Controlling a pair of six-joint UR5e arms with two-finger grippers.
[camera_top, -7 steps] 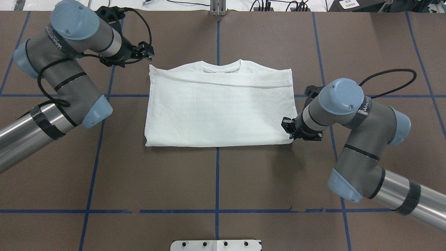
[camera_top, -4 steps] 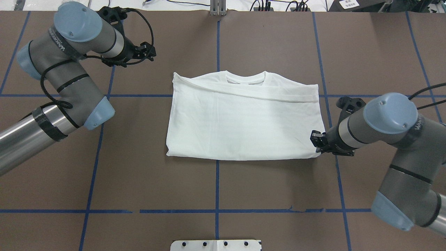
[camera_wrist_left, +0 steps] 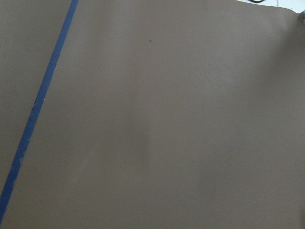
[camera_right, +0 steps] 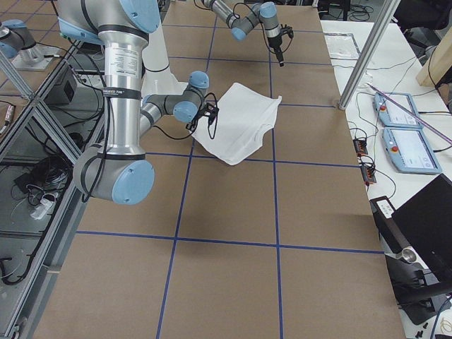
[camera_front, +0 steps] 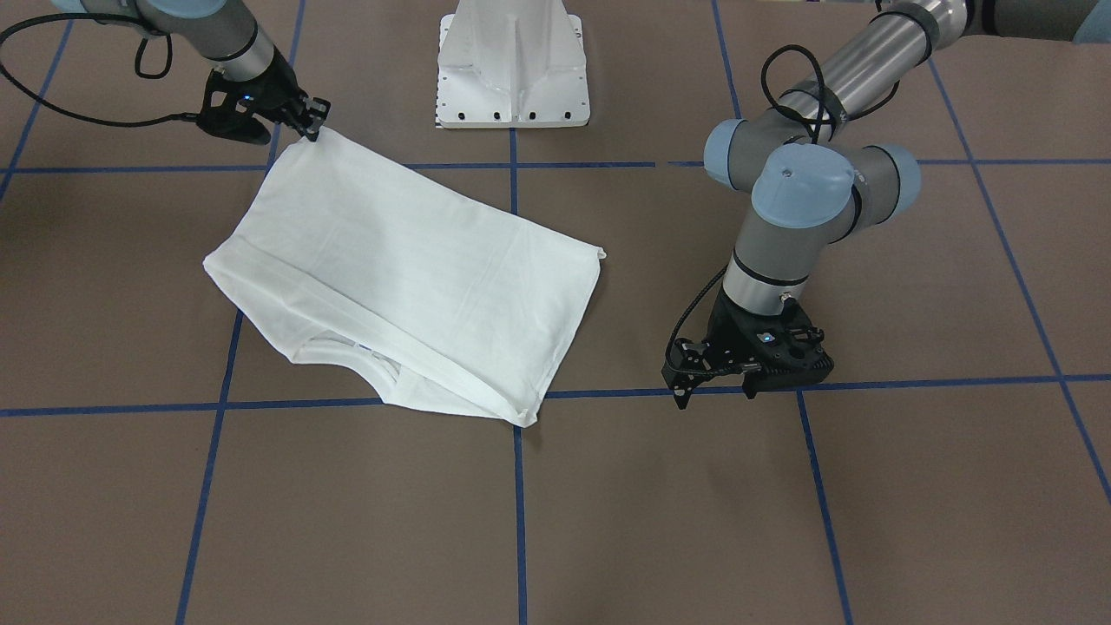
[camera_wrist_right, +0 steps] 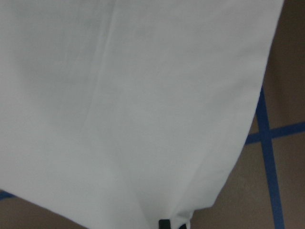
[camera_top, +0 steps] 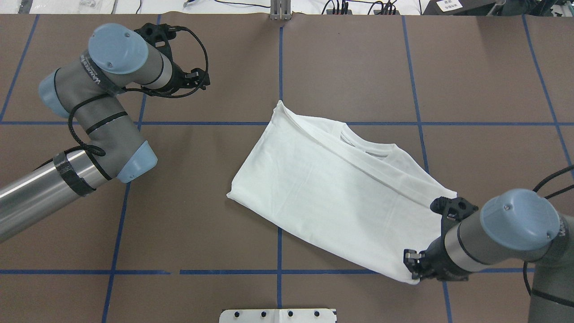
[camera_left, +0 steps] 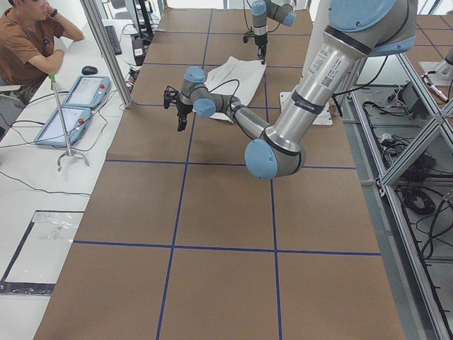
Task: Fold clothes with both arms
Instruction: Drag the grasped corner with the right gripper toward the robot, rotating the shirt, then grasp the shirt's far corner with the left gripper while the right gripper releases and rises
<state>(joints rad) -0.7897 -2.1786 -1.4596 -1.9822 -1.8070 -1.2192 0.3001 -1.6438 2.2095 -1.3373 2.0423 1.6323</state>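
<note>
The white shirt (camera_top: 332, 193) lies folded into a rectangle on the brown table, turned at a slant. Its plain side is up and its collar (camera_top: 358, 143) is on the far edge. My right gripper (camera_top: 415, 269) is shut on the shirt's near right corner, low over the table. This also shows in the front view (camera_front: 312, 130). The right wrist view shows the white cloth (camera_wrist_right: 143, 95) running into a dark fingertip (camera_wrist_right: 164, 223). My left gripper (camera_top: 202, 80) is open and empty at the far left, well clear of the shirt. It points down at the table in the front view (camera_front: 716, 392).
The white pedestal base (camera_front: 512, 69) stands at the robot's edge of the table. Blue tape lines (camera_top: 280, 58) cross the table in a grid. An operator (camera_left: 28, 42) sits beyond the far edge, next to control tablets (camera_left: 71, 106) and a metal post (camera_left: 106, 49).
My right gripper has dragged the shirt's corner to the right and toward the robot. The shirt slid with it and turned askew. My left arm shifted slightly right.
</note>
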